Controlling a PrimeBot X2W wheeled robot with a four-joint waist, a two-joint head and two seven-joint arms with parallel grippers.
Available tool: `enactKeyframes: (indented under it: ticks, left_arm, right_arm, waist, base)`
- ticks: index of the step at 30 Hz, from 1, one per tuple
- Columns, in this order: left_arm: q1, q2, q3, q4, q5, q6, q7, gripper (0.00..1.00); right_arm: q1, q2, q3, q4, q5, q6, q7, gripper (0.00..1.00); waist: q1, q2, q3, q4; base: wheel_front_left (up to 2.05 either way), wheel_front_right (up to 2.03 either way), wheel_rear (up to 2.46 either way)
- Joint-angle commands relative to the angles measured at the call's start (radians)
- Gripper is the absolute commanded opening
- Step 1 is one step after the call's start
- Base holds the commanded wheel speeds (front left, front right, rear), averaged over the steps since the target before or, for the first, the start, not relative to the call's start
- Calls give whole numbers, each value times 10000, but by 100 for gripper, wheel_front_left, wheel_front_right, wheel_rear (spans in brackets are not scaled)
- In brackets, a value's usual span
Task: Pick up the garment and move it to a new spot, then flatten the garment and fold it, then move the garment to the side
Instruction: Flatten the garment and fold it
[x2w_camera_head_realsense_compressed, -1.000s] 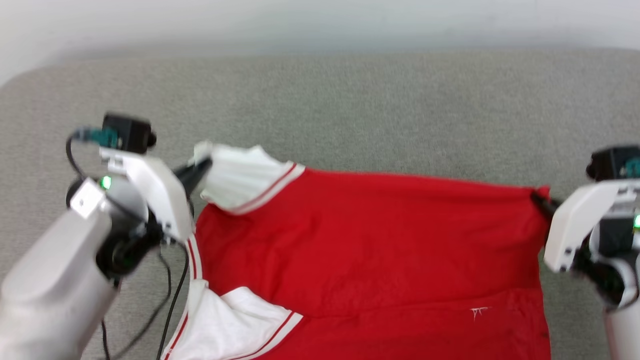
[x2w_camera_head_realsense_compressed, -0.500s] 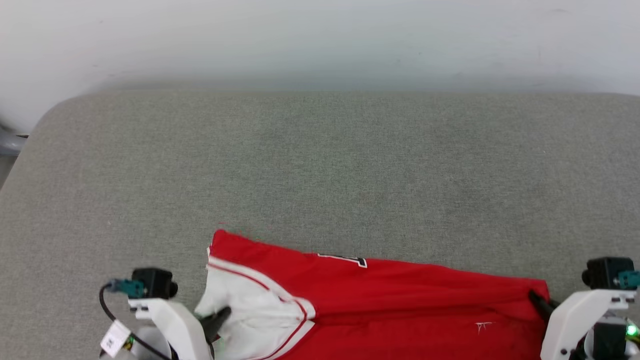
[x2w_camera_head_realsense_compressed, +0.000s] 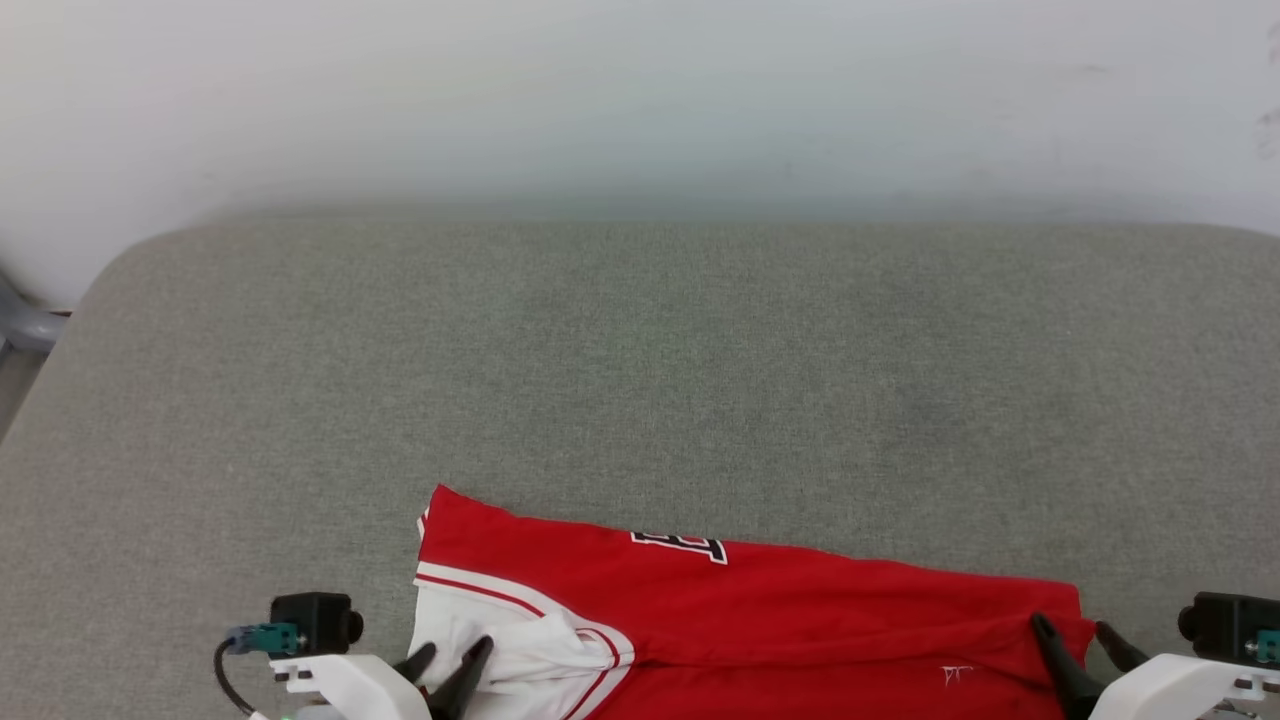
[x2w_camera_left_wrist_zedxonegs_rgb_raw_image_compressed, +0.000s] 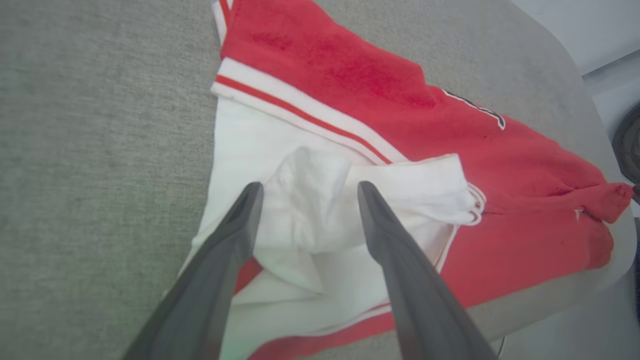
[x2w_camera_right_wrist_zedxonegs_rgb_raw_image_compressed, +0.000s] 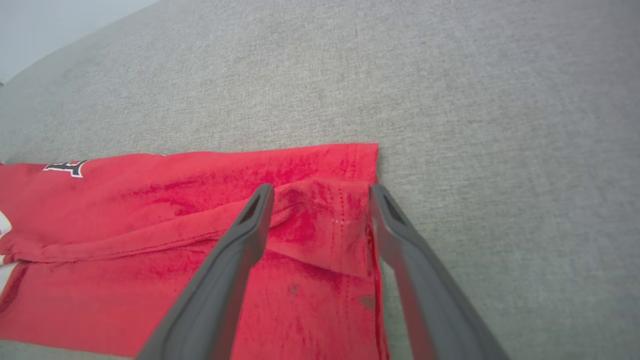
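Note:
The garment (x2w_camera_head_realsense_compressed: 800, 610), red with a white sleeve and striped trim, lies folded in a long strip at the near edge of the grey table (x2w_camera_head_realsense_compressed: 640, 380). A bit of black-and-white lettering (x2w_camera_head_realsense_compressed: 680, 545) peeks out along its far fold. My left gripper (x2w_camera_head_realsense_compressed: 447, 658) stands open over the bunched white sleeve (x2w_camera_left_wrist_zedxonegs_rgb_raw_image_compressed: 320, 200), which sits loose between its fingers (x2w_camera_left_wrist_zedxonegs_rgb_raw_image_compressed: 240, 225). My right gripper (x2w_camera_head_realsense_compressed: 1080, 635) is open at the garment's right corner (x2w_camera_right_wrist_zedxonegs_rgb_raw_image_compressed: 325, 220), with the red hem lying slack between its spread fingers (x2w_camera_right_wrist_zedxonegs_rgb_raw_image_compressed: 395, 225).
The grey padded surface stretches far beyond the garment to a white wall (x2w_camera_head_realsense_compressed: 640, 100). Its rounded left corner (x2w_camera_head_realsense_compressed: 100, 290) borders a grey object (x2w_camera_head_realsense_compressed: 25, 325). The table's near edge (x2w_camera_left_wrist_zedxonegs_rgb_raw_image_compressed: 575, 290) runs right beside the garment.
Both grippers have opened and let go of the garment, the left off the white sleeve, the right off the red corner. The folded garment now rests on the table. The camera has tilted up.

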Motion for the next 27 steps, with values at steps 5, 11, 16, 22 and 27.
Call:
enactKeyframes:
  ticks: [5, 11, 16, 22, 27]
  left_arm:
    - [47, -68, 448, -457, 478, 335, -1244, 100]
    - [-203, -22, 769, -1266, 1319, 852, -2435, 100]
    - [-363, 23, 1061, -1898, 2559, 1384, -2988, 100]
    - [-130, -152, 1607, -2830, 4085, 2114, -3111, 100]
    - [142, -323, 2013, -3426, 4867, 2379, -3110, 100]
  right_arm:
    - [252, 31, -303, -659, -222, -8, 140, 100]
    - [320, -56, -925, -1281, -542, -8, 1075, 100]
    - [471, -217, -1216, -1681, -816, -8, 2189, 100]
    - [488, -412, -1142, -1782, -841, -8, 3236, 100]
    - [204, -456, -1019, -1326, -722, -8, 3407, 100]
  waist:
    - [1, 0, -423, -9]
    - [1, 0, -585, 131]
    - [1, 0, -536, 303]
    - [1, 0, -322, 544]
    - [1, 0, -6, 789]
  base:
    - [0, 0, 0]
    - [0, 0, 0]
    - [0, 0, 0]
    - [0, 0, 0]
    - [0, 0, 0]
